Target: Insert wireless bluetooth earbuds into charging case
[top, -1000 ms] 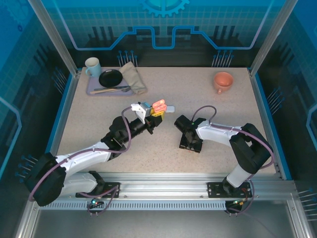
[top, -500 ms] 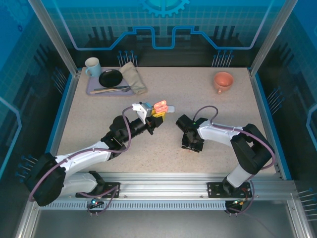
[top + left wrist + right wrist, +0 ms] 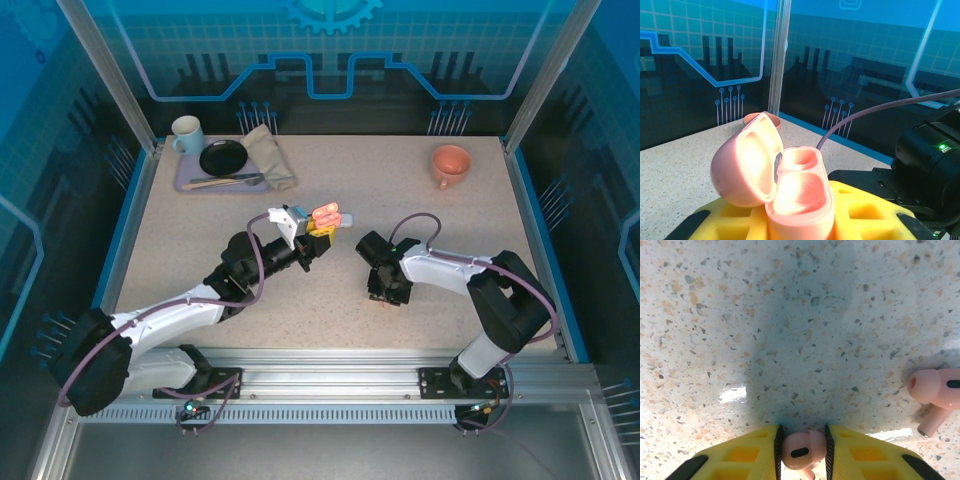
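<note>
Left wrist view has my left gripper (image 3: 799, 222) clamped shut on the salmon-pink, pebble-shaped plastic charging case (image 3: 800, 200). Its yellow pads (image 3: 865, 210) sit either side of the base, so the rounded hinged lid (image 3: 745, 167) can stand open to the left and both sockets face up, empty. In the top external view I hold that case left of centre, seemingly off the speckled beige table (image 3: 200, 230), with its mouth offered toward my other arm. I judge this lets an earbud go in without my setting the case down. Further right, my right gripper (image 3: 385, 293) points down at the table, nearer than the case. In the right wrist view its pads stand against both sides of a tiny salmon-pink plastic earbud (image 3: 801, 450) lying on the table. I judge this pinch across the bulb leaves the stem free for the socket. A second salmon-pink earbud (image 3: 935, 390) lies on the table near it, untouched.
</note>
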Robot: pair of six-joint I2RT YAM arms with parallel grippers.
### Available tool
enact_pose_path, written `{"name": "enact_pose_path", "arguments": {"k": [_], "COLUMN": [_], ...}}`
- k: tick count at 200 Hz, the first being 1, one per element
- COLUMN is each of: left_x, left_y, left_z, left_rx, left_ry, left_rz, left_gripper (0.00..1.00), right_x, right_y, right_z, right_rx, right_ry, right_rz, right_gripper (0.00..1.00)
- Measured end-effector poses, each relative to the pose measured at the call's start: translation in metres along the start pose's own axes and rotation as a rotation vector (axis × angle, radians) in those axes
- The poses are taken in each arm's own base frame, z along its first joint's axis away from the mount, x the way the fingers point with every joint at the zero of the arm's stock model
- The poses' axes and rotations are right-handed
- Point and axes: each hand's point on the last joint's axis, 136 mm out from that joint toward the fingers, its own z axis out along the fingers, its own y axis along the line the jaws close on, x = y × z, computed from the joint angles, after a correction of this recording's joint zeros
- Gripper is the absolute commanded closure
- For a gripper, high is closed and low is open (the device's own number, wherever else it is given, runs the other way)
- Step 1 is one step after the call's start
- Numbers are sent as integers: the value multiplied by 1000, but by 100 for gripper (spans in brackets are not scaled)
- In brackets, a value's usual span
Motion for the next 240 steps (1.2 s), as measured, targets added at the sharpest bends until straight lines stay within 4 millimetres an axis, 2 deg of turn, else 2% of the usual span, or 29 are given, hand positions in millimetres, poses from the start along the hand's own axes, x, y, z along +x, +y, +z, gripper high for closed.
{"name": "enact_pose_path", "arguments": {"k": [64, 83, 110, 139, 205, 223, 240], "left_x": [0, 0, 4, 5, -17, -22, -27], "left_y": [-2, -1, -1, -1, -4, -4, -4], "left_z": [1, 1, 1, 0, 5, 7, 10], "left_rx": [9, 8, 6, 5, 11, 11, 11], "left_ry": [9, 13, 28, 38, 3, -6, -14], "left_rz": [-1, 0, 13, 36, 91, 106, 130], "left_gripper": [100, 100, 100, 100, 100, 100, 100], "right_x": [-3, -9, -19, -37, -86, -93, -97], "right_y": [-3, -1, 4, 16, 49, 55, 58], "right_z": [-7, -19, -48, -100, -264, -302, -330], "right_rx": [-24, -56, -127, -237, -534, -599, -651], "right_ry": [-39, -80, -157, -273, -602, -677, -736], "right_rz": [-3, -8, -15, -20, -51, -66, -78], "right_gripper": [77, 77, 77, 78, 78, 78, 79]}}
